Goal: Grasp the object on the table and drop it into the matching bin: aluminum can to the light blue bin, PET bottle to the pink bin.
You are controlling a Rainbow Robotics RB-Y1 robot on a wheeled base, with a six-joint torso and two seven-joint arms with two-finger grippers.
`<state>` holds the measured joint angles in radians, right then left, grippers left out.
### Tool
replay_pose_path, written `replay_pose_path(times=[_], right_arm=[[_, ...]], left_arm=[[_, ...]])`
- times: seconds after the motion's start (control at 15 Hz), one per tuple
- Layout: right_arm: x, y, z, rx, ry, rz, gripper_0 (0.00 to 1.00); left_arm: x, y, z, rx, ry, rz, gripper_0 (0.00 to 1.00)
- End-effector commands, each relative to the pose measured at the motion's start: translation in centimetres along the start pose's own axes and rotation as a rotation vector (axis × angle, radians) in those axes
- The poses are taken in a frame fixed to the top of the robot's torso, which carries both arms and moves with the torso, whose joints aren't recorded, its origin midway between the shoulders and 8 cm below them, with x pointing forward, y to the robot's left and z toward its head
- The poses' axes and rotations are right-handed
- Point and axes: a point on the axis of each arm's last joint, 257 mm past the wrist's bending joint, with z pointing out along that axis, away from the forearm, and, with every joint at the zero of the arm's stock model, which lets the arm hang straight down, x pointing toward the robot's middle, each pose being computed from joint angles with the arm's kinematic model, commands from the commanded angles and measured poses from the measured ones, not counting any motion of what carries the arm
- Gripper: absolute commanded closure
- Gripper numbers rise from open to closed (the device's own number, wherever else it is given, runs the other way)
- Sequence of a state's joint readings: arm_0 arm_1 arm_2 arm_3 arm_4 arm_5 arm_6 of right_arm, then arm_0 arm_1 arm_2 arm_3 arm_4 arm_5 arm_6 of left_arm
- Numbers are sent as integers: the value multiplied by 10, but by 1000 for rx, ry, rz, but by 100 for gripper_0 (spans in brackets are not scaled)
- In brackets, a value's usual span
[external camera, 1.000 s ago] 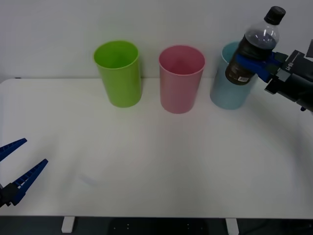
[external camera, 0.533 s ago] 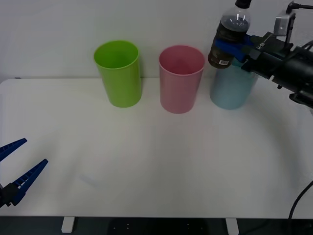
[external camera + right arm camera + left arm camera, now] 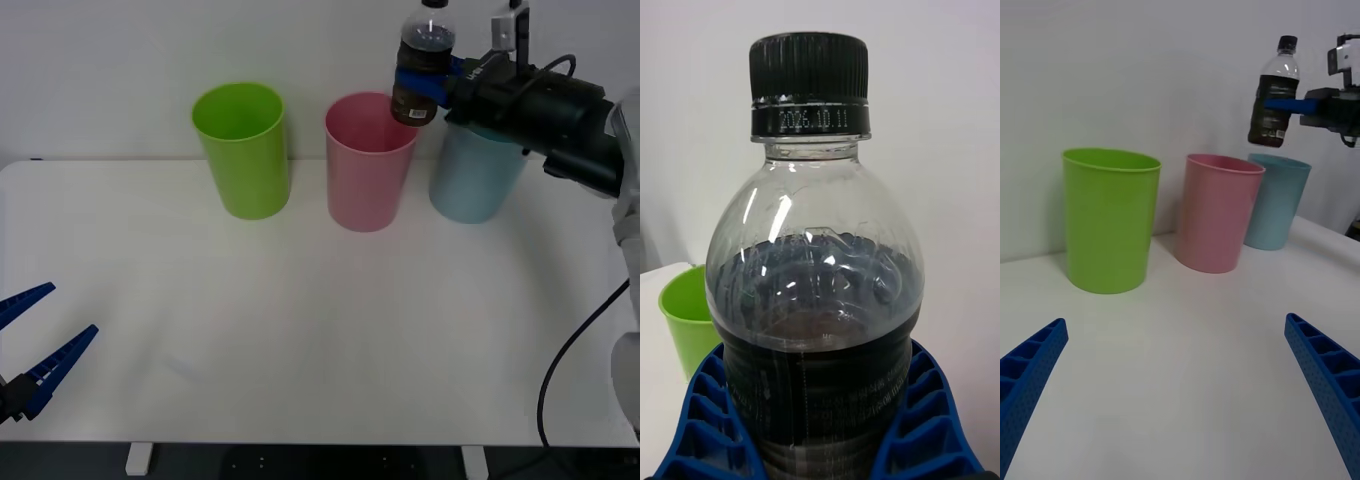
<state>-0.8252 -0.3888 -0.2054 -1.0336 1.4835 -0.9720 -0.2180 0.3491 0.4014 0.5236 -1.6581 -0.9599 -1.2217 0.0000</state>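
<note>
With the right gripper (image 3: 428,82) clamped on the small clear dark-liquid plastic bottle (image 3: 422,62), centre it over the tall pink plastic bin (image 3: 370,165) before you release.

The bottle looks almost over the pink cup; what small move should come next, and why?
Probably a little more sideways travel toward the robot's left. The right gripper holds the PET bottle upright above the pink bin, over its rim nearest the light blue bin, not its centre. Letting go here might clip the edge.

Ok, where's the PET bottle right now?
In the front view the PET bottle is held upright in the right gripper, off the table, above the pink bin's right rim, beside the light blue bin.
</note>
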Motion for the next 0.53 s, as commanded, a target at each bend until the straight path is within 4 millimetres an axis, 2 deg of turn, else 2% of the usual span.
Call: replay_pose_path(times=[0.07, 0.33, 0.53], right_arm=[[6, -2, 20, 20, 22, -3, 100], [8, -2, 47, 52, 22, 18, 100], [10, -4, 56, 87, 19, 15, 100]], left_arm=[[0, 0, 0, 0, 0, 0, 0], [0, 0, 0, 0, 0, 0, 0], [0, 0, 0, 0, 0, 0, 0]])
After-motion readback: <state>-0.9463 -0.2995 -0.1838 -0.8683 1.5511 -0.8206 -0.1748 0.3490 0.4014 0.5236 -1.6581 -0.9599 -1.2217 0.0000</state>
